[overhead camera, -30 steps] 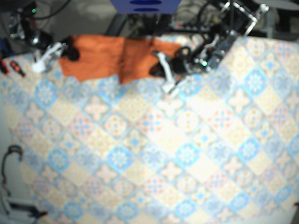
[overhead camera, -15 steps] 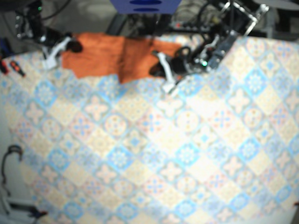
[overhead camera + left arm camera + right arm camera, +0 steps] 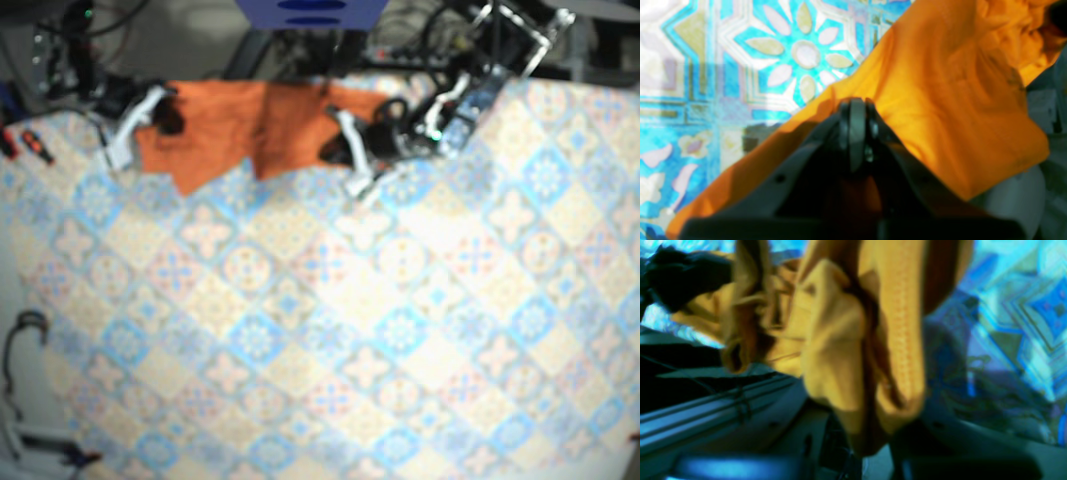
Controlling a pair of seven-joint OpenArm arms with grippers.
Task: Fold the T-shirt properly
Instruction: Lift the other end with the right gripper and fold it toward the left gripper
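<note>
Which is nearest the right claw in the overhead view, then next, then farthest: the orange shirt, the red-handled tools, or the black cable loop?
1. The shirt, gripped by the right claw itself, top left of the view.
2. The red-handled tools, at the left edge.
3. The black cable loop, lower left.

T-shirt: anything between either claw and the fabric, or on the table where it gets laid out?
Nothing visible. Both claws are on the T-shirt: the right claw holds bunched fabric, and the left claw looks shut on an edge. The patterned tablecloth in front of the shirt carries no objects.
</note>
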